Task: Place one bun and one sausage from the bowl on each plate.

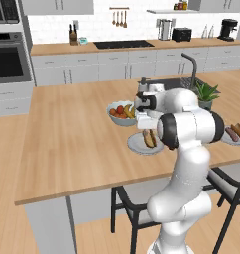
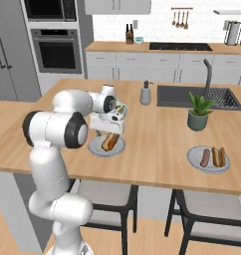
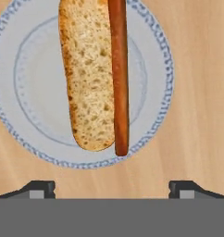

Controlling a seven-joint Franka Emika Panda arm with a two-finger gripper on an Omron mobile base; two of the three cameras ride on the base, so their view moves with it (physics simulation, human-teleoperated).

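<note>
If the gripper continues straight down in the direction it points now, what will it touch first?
Most likely the bun and the sausage lying side by side on the plate right below the open gripper. How far above them it hangs is hard to judge.

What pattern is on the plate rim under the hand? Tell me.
A ring of small blue marks on the pale plate rim, clearest in the hand view.

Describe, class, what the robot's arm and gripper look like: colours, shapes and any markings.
The arm is made of glossy white, rounded, tube-like segments joined by dark black ring joints. The gripper has a boxy white body and two small dark grey finger tips. No cables or markings show.
</note>
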